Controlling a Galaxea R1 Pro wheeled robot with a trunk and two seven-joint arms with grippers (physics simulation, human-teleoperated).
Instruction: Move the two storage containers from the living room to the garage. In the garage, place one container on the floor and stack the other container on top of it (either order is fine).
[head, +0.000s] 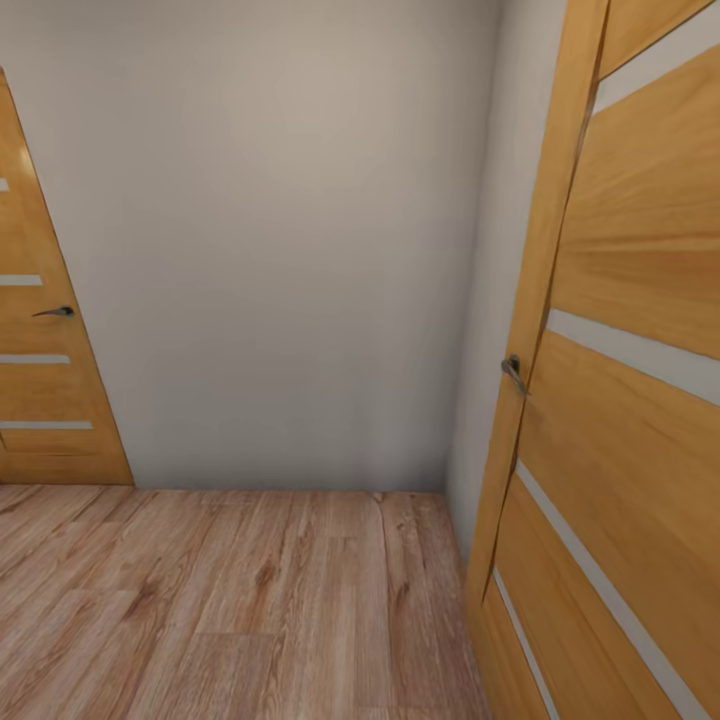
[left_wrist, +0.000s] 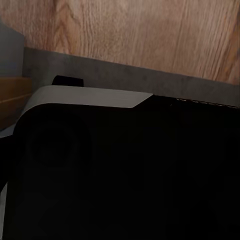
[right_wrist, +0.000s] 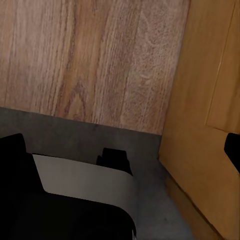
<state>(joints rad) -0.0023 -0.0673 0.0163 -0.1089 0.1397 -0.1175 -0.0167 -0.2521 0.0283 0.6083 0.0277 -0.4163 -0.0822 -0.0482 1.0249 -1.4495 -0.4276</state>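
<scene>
Wood-plank floor (head: 230, 600), pale wall (head: 280, 240) ahead, orange doors: one left (head: 45, 380), one close right (head: 620, 400). Pincer states: can't tell.

wall (head: 280, 250): faced ahead | door (head: 45, 380): set left of wall | second door (head: 620, 400): set right of wall | floor (head: 230, 600): laid before wall

I'm facing a plain white wall (head: 290, 240) over light wood-plank floor (head: 230, 600), with an orange wooden door (head: 45, 380) left and another (head: 620, 400), seemingly ajar, right.
</scene>
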